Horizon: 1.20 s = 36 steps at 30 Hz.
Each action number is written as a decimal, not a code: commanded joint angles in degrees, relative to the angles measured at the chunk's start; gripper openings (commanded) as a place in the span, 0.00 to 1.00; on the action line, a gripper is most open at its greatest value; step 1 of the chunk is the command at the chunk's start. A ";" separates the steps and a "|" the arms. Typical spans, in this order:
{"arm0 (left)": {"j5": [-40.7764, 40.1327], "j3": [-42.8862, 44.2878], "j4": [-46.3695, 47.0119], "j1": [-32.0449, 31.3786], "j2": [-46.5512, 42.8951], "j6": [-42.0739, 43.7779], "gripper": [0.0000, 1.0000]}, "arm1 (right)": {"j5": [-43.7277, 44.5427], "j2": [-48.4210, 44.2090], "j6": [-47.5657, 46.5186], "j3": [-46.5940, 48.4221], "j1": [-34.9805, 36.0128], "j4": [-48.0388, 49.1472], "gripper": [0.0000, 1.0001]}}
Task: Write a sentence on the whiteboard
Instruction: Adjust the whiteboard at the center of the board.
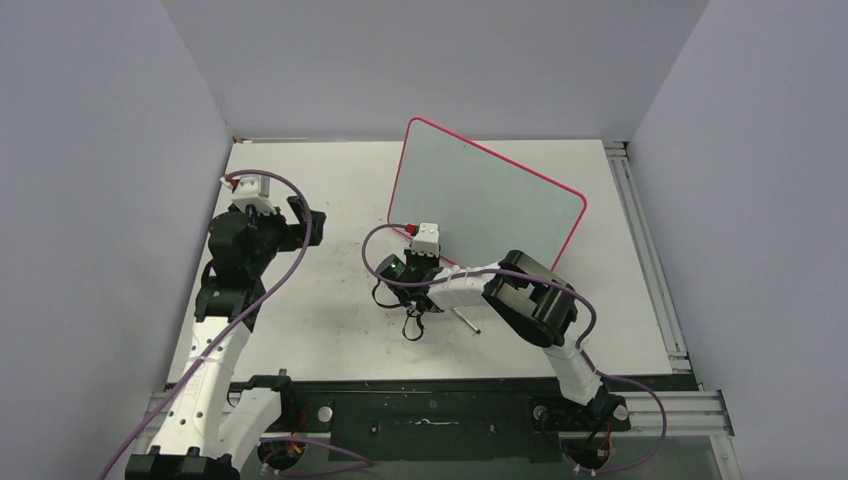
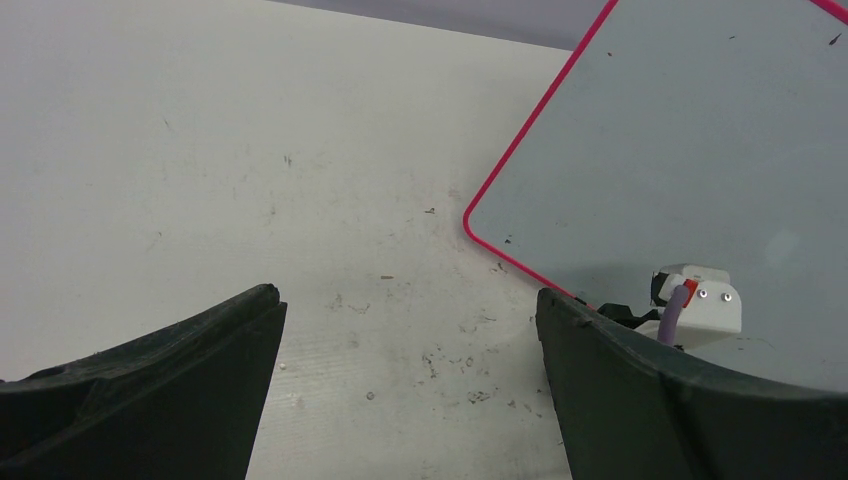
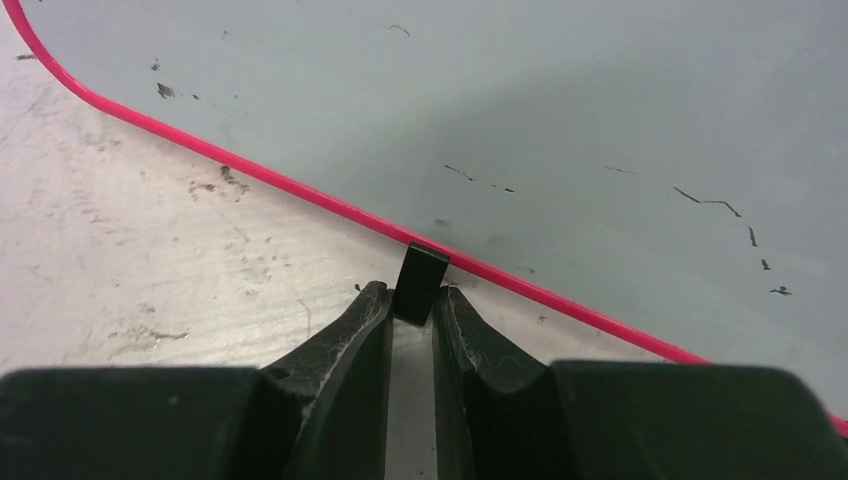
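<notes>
Looks like board positioning before any writing: whiteboard (image 1: 500, 190) sits on the table (image 1: 320, 190) centre-right, bare of writing, right end effector (image 3: 412, 300) clamped on a small black tab (image 3: 421, 278) at its near rim, left end effector (image 2: 408, 298) wide apart; next probably needs release, then fetching a marker.

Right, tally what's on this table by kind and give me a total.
The whiteboard: 1
Grippers: 2, the left gripper open, the right gripper shut on the small black piece
That small black piece, at the whiteboard's rim: 1, perhaps part of it
A thin pale stick lying loose: 1
Total: 5
</notes>
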 commanded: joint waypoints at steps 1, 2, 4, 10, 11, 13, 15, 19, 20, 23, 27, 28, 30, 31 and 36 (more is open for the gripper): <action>-0.65 0.69 2.86 0.41 0.32 0.61 0.96 | -8.27 -2.59 -7.39 -2.15 3.25 11.19 0.05; -0.77 0.65 2.82 0.41 0.42 0.70 0.96 | -9.02 -2.78 -8.46 -2.79 3.52 12.51 0.05; -0.92 0.65 2.79 0.41 0.47 0.86 0.96 | -10.45 -3.65 -10.41 -4.54 4.17 15.01 0.05; -1.39 0.69 2.76 0.41 0.55 1.32 0.96 | -15.95 -7.62 -15.96 -11.58 6.22 23.06 0.05; -1.41 0.69 2.73 0.41 0.55 1.37 0.96 | -16.75 -8.11 -17.04 -12.65 6.53 24.12 0.05; -1.43 0.67 2.74 0.41 0.64 1.48 0.96 | -18.29 -9.00 -18.21 -14.55 6.97 25.34 0.05; -1.59 0.60 2.77 0.41 0.64 1.58 0.96 | -20.39 -10.22 -19.82 -16.91 7.16 27.78 0.05; -2.08 0.60 2.57 0.41 0.64 1.92 0.96 | -24.06 -13.00 -21.57 -21.38 7.56 30.23 0.05; -2.12 0.60 2.55 0.41 0.64 2.01 0.96 | -24.84 -13.82 -21.89 -22.47 7.64 30.73 0.05; -2.28 0.47 2.56 0.41 0.64 2.18 0.96 | -26.41 -16.35 -22.96 -25.55 8.13 32.03 0.05; -2.34 0.51 2.55 0.41 0.73 2.37 0.96 | -28.99 -19.00 -24.24 -28.85 8.74 33.07 0.05; -2.37 0.47 2.50 0.41 0.73 2.44 0.96 | -29.64 -19.58 -24.57 -29.76 8.86 33.44 0.05; -2.46 0.38 2.49 0.41 0.50 2.53 0.96 | -30.54 -20.46 -24.95 -31.17 8.97 33.63 0.05; -2.60 0.35 2.47 0.41 0.35 2.55 0.96 | -30.63 -20.76 -24.98 -31.79 9.05 33.63 0.05; -3.38 0.34 2.08 0.41 -0.83 2.83 0.96 | -31.37 -22.83 -24.63 -34.76 9.06 33.97 0.05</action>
